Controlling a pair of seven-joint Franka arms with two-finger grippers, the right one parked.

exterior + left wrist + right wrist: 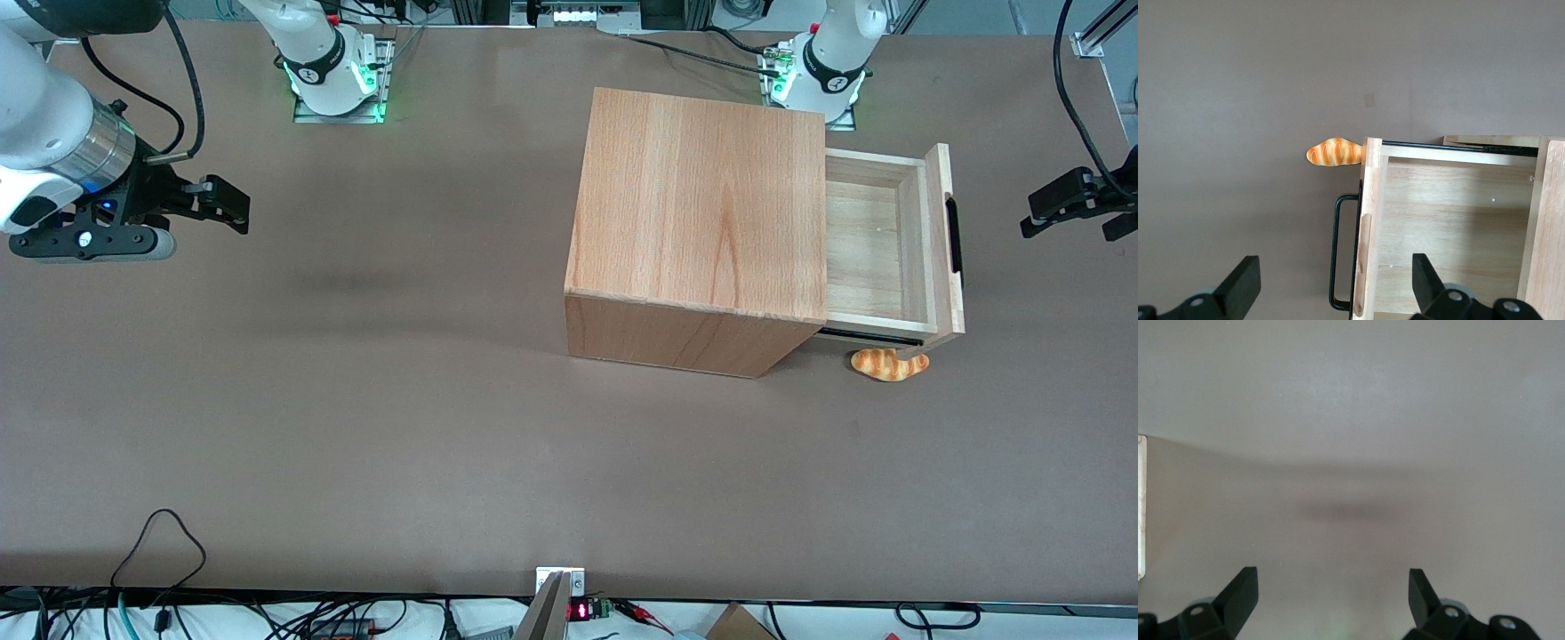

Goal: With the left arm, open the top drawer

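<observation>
One light top drawer (pixel 889 240) on stiff rails, grab black bar handle (pixel 954 234); gripper (pixel 1071 209) spread empty, clear of it.

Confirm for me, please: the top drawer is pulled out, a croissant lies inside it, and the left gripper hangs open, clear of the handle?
Not quite: the croissant lies on the table beside the top drawer, not inside it; the front view shows the drawer's tray bare. The rest holds: the drawer is pulled out, and the left gripper hangs open, clear of the handle.
</observation>
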